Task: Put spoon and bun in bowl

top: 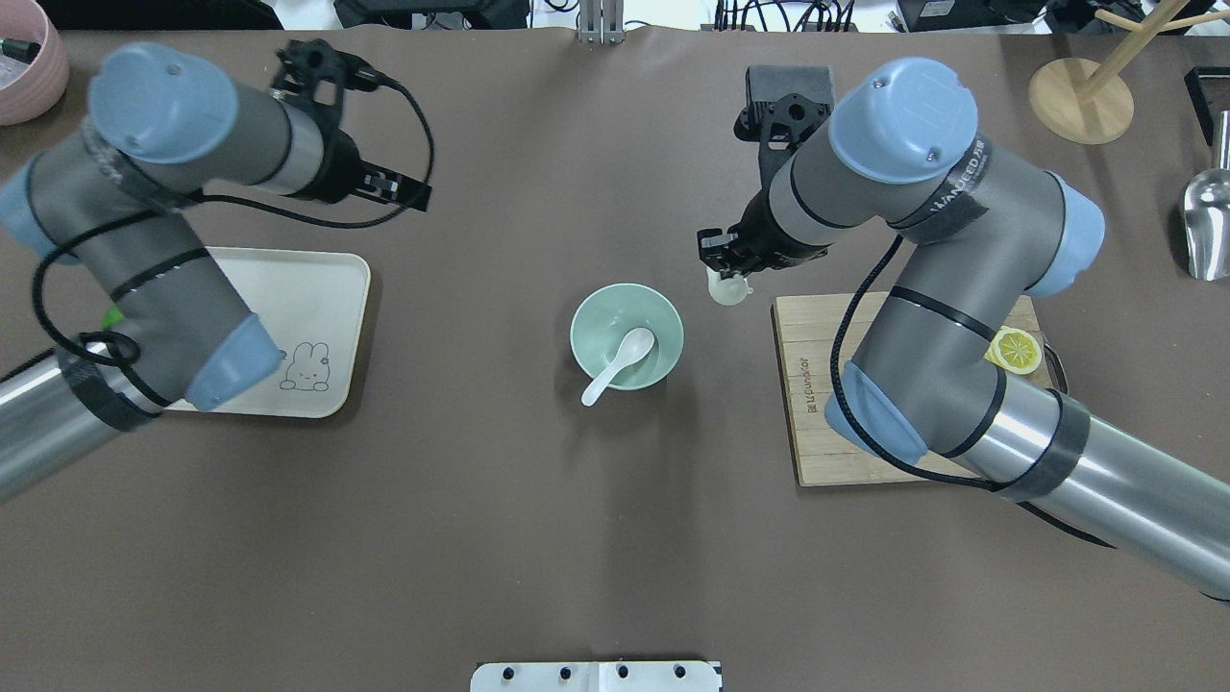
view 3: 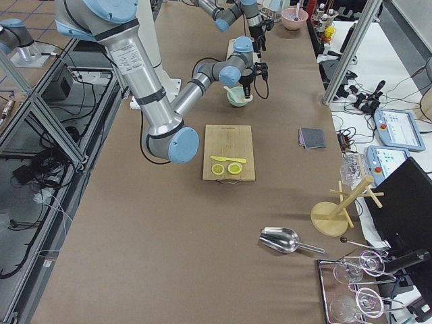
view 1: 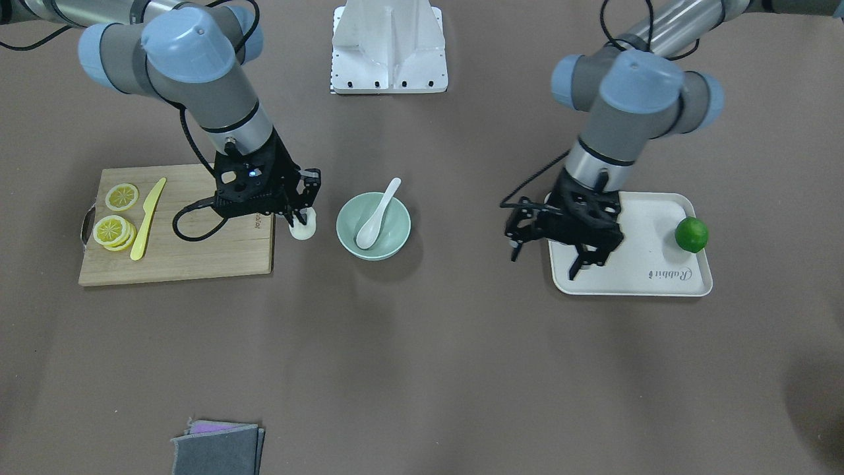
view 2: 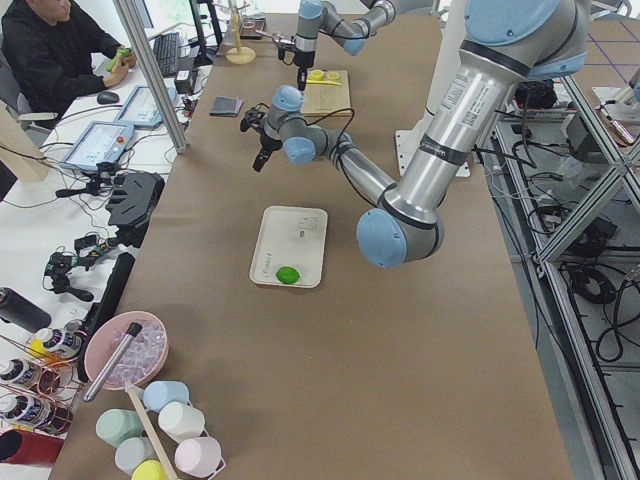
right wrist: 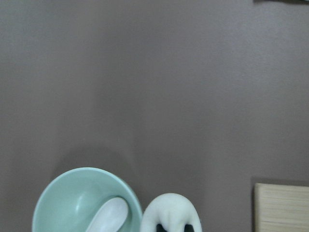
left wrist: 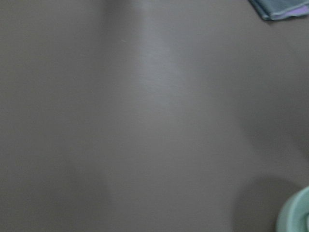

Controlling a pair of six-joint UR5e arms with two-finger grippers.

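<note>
the right gripper [view 1: 300, 214] is clenching the bun [view 1: 305, 229], holding it just beside the bowl [view 1: 395, 245], between the bowl and the cutting board [view 1: 198, 254]. whether the bun is touching the bench [view 1: 422, 363], i cannot tell. the spoon [view 1: 378, 212] is lying in the bowl, its handle leaning over the rim. the left gripper [view 1: 544, 264] is hanging released and empty at the edge of the cream tray [view 1: 646, 254].

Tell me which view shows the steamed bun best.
Exterior front-facing: the small round white steamed bun sits mostly visible beside the mint-green bowl. Overhead half-hides it under the right tool; right wrist crops it; side views too distant.
</note>
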